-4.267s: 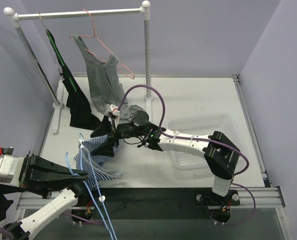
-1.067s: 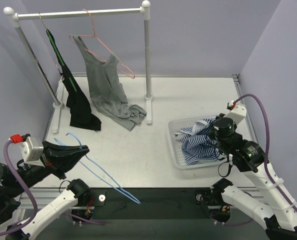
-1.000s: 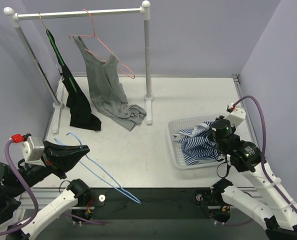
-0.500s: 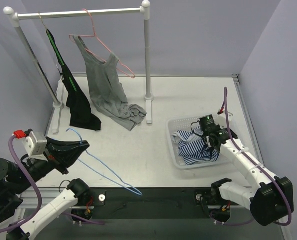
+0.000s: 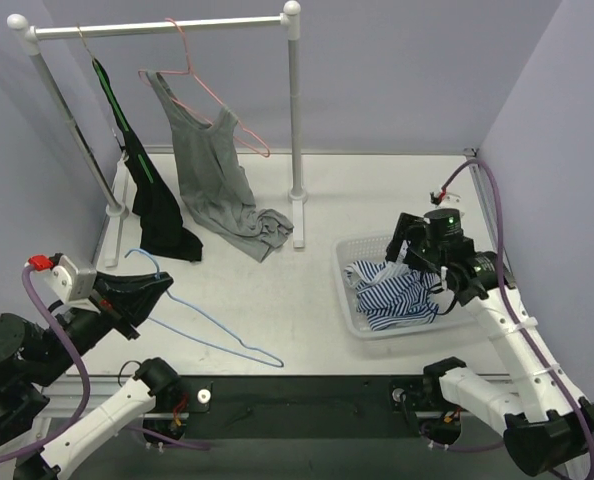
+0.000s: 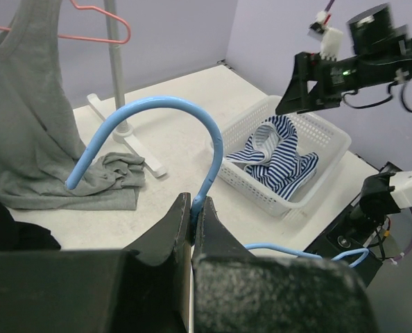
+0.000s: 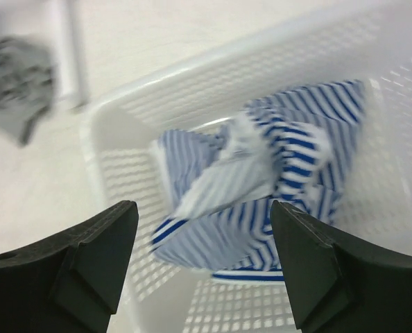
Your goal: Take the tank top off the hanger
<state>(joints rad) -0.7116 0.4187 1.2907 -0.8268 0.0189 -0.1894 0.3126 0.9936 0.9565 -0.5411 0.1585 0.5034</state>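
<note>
A blue-and-white striped tank top (image 5: 392, 292) lies crumpled in the white basket (image 5: 349, 300), off its hanger. My right gripper (image 5: 407, 250) hovers just above it, open, with nothing between its fingers; in the right wrist view the striped top (image 7: 261, 180) sits below the spread gripper (image 7: 202, 208). My left gripper (image 5: 157, 285), at the near left, is shut on the neck of the bare blue hanger (image 5: 207, 325). In the left wrist view the hanger hook (image 6: 157, 104) arches up from the gripper (image 6: 193, 208).
A grey tank top (image 5: 212, 170) hangs from a pink hanger (image 5: 212, 95) on the white rack rail (image 5: 157, 25), its hem pooled on the table. A black garment (image 5: 157, 205) hangs at the rack's left. The rack post (image 5: 297, 130) stands left of the basket.
My right gripper has opened and let the striped top drop into the basket, then pulled back above it. The left gripper has shifted slightly, still holding the blue hanger.
</note>
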